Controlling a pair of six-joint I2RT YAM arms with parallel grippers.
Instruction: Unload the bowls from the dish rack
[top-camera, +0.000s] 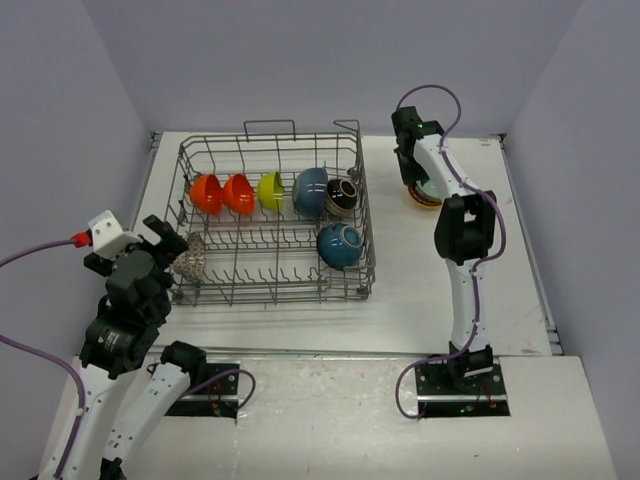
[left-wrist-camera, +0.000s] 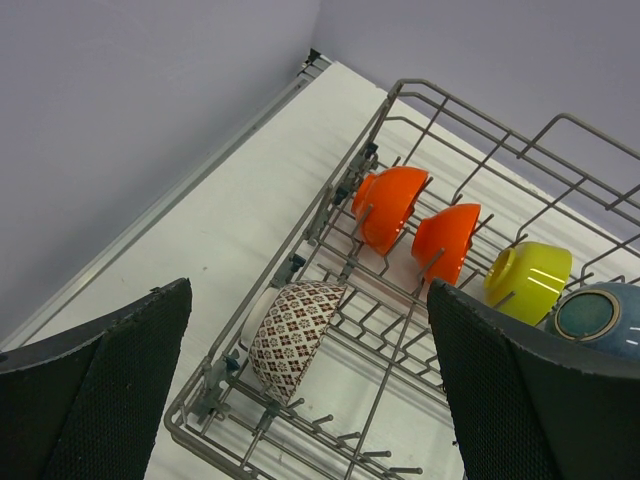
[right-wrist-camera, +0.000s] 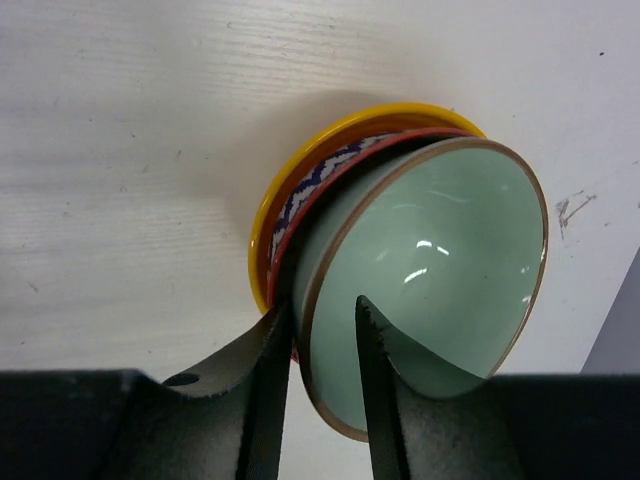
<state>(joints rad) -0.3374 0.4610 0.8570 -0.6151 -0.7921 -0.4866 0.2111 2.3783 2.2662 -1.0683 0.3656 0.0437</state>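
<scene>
The dish rack (top-camera: 270, 299) holds a far row of bowls: two orange (top-camera: 206, 193) (top-camera: 239, 193), a yellow (top-camera: 271, 190), a blue (top-camera: 310, 190) and a dark one (top-camera: 343, 195). Another blue bowl (top-camera: 340, 246) and a patterned bowl (top-camera: 190, 258) sit nearer. My left gripper (top-camera: 165, 240) hovers open over the rack's left end, the patterned bowl (left-wrist-camera: 290, 335) below it. Right of the rack, my right gripper (right-wrist-camera: 320, 305) straddles the rim of a pale green bowl (right-wrist-camera: 440, 240), which leans in a stack on a yellow bowl (right-wrist-camera: 300, 170). A gap shows between rim and inner finger.
A red-rimmed bowl (right-wrist-camera: 283, 255) with a blue-and-white patterned outside lies between the yellow and green bowls. Purple walls close in the white table (top-camera: 430, 290) at back and sides. The rack's wire handle (top-camera: 270, 125) sticks up at its far edge.
</scene>
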